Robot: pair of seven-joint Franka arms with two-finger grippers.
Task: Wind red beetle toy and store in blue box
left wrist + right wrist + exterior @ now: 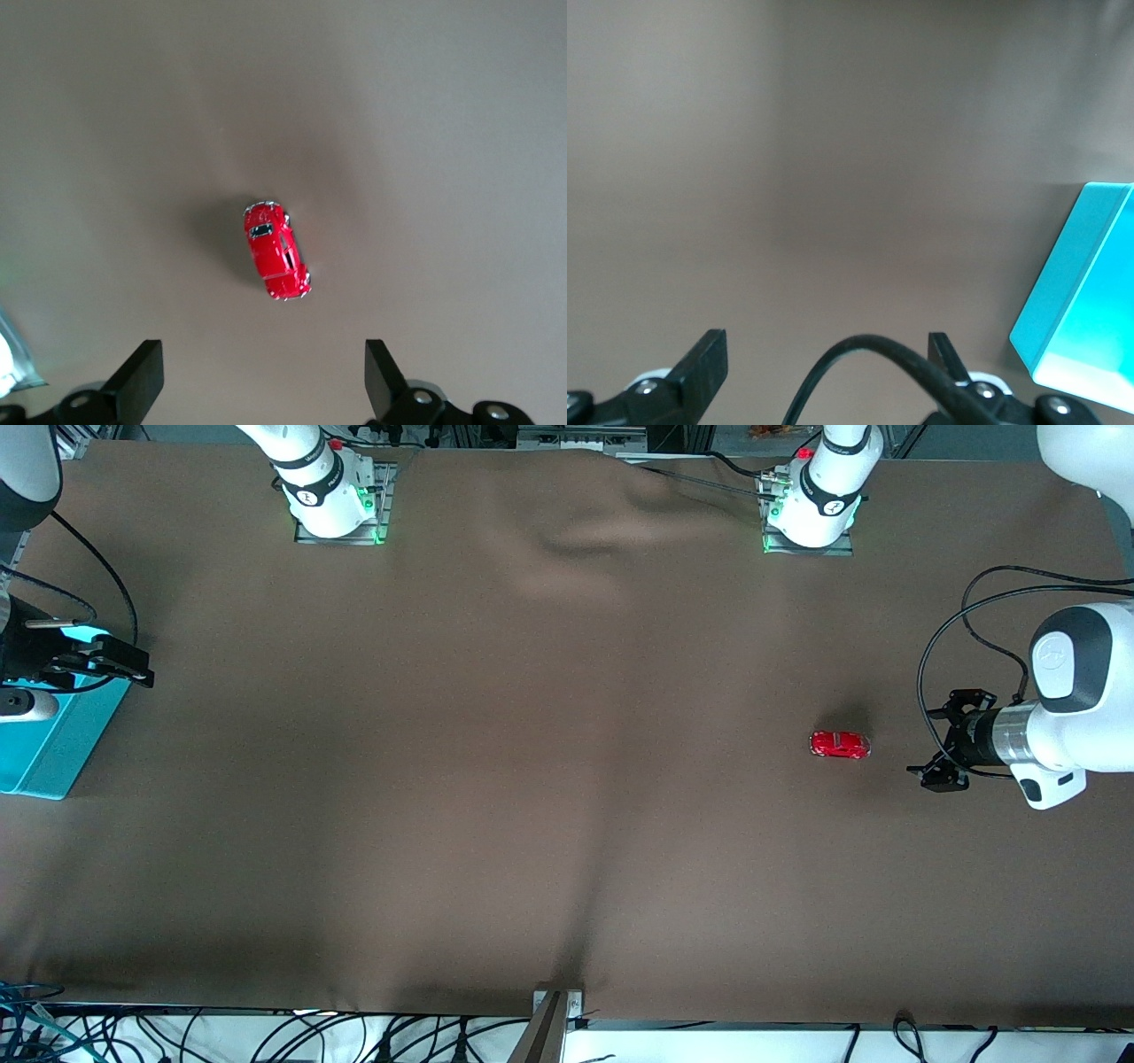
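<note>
The blue box (49, 740) at the right arm's end of the table runs off the front view's edge, and the right gripper (111, 664) above it covers part of its rim, so its full outline and inside cannot be seen. In the right wrist view only one corner of the box shows, cut by the frame, and a black cable (868, 363) crosses between that gripper's fingers. Just off the left gripper (939, 746), the red beetle toy (840, 745) is too small to show any winding part.
</note>
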